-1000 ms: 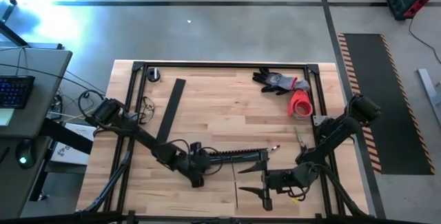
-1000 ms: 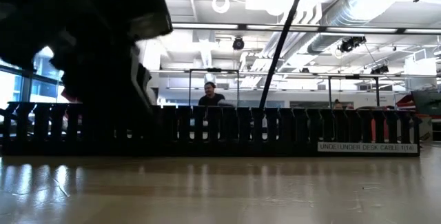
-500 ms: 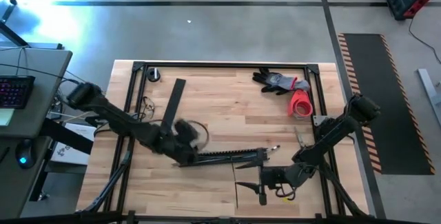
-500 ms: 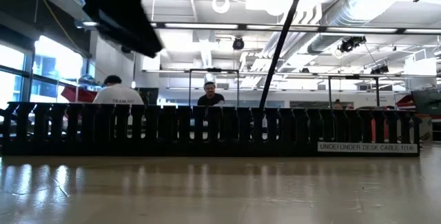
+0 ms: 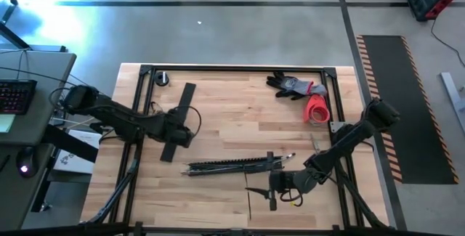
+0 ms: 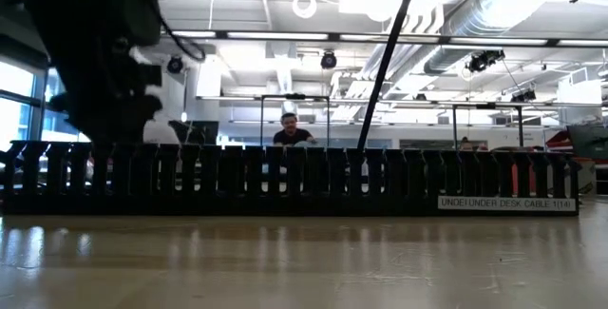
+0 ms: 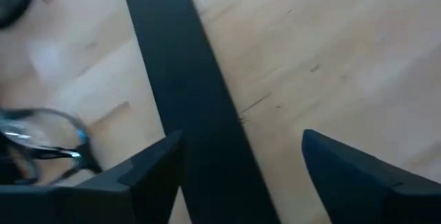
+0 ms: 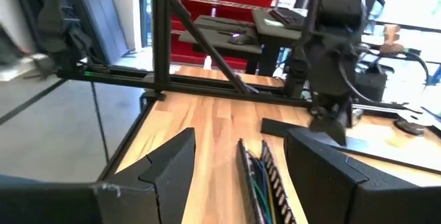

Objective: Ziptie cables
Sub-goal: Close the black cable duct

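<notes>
The long black slotted channel [image 5: 232, 165] lies flat across the near middle of the table. The cables [image 8: 256, 182] lie inside it, and their coloured tips [image 5: 290, 156] show at its right end. The ziptie [image 5: 248, 204], a thin dark strip, lies on the wood near the front edge. My left gripper [image 5: 176, 131] [image 7: 241, 176] hangs open over the flat black cover strip [image 7: 186, 100], which runs between its fingers. My right gripper [image 5: 271, 190] [image 8: 238, 176] stands open just off the channel's right end and looks along it.
A grey-and-black glove [image 5: 294, 86] and a red tape roll [image 5: 316, 109] lie at the far right. A small round object [image 5: 161, 78] and a loop of wire [image 5: 154, 112] lie at the far left. A black frame [image 5: 232, 68] rims the table. A person [image 6: 290, 133] sits beyond it.
My left gripper has left the channel's left end, risen and swung toward the far left, and now hangs over the cover strip. The channel's left end now shows bare. My right gripper has moved a little toward the far edge, closer to the channel's right end.
</notes>
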`<action>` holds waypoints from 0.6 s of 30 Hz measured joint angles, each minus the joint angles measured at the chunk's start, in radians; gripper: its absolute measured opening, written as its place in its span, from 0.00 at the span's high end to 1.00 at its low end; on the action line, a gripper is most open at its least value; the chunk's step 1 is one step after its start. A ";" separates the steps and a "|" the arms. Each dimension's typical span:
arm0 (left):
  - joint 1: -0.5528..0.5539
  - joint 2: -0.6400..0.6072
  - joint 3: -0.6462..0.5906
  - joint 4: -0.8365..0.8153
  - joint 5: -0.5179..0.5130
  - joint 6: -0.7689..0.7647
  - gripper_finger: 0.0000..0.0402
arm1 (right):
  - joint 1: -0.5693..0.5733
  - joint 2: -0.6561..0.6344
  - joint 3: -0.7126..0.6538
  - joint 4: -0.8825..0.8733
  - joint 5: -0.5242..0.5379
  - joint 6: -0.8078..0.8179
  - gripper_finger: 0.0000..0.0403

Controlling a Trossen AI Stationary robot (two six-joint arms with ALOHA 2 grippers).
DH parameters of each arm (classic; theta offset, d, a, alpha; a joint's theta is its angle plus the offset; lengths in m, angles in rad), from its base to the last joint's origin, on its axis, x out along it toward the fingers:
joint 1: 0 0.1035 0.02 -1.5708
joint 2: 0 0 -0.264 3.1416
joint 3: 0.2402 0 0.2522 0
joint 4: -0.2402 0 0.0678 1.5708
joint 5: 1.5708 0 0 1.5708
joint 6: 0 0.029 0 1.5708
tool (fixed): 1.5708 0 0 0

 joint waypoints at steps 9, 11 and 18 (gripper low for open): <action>0.087 0.000 -0.196 0.283 -0.050 -0.034 0.21 | -0.002 0.003 0.000 0.003 -0.022 -0.001 0.49; 0.092 -0.003 -0.238 0.379 -0.061 -0.035 0.21 | -0.004 0.003 0.000 0.006 -0.024 -0.005 0.49; 0.097 -0.005 -0.348 0.580 -0.089 -0.005 0.23 | -0.015 0.003 0.000 0.007 -0.037 0.001 0.49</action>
